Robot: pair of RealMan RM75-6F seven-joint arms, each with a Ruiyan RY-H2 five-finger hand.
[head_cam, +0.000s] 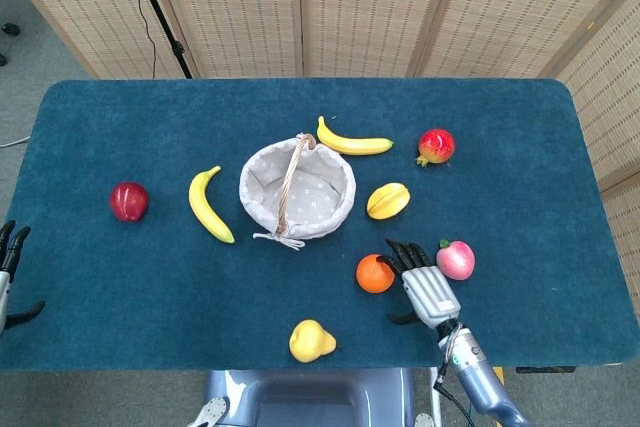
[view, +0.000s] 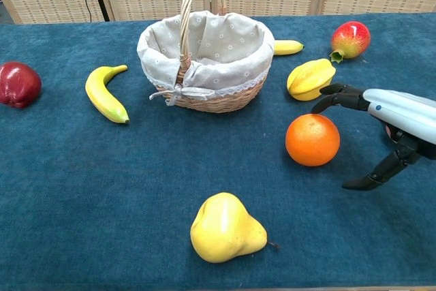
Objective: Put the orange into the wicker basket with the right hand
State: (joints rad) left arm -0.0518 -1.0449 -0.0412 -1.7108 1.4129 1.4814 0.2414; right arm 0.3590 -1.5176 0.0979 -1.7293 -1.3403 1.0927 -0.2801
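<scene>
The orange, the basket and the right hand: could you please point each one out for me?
orange (view: 312,140), chest view, middle of its front.
basket (view: 216,103), chest view, woven front wall below the cloth lining.
right hand (head_cam: 428,290), head view, grey back of the hand.
</scene>
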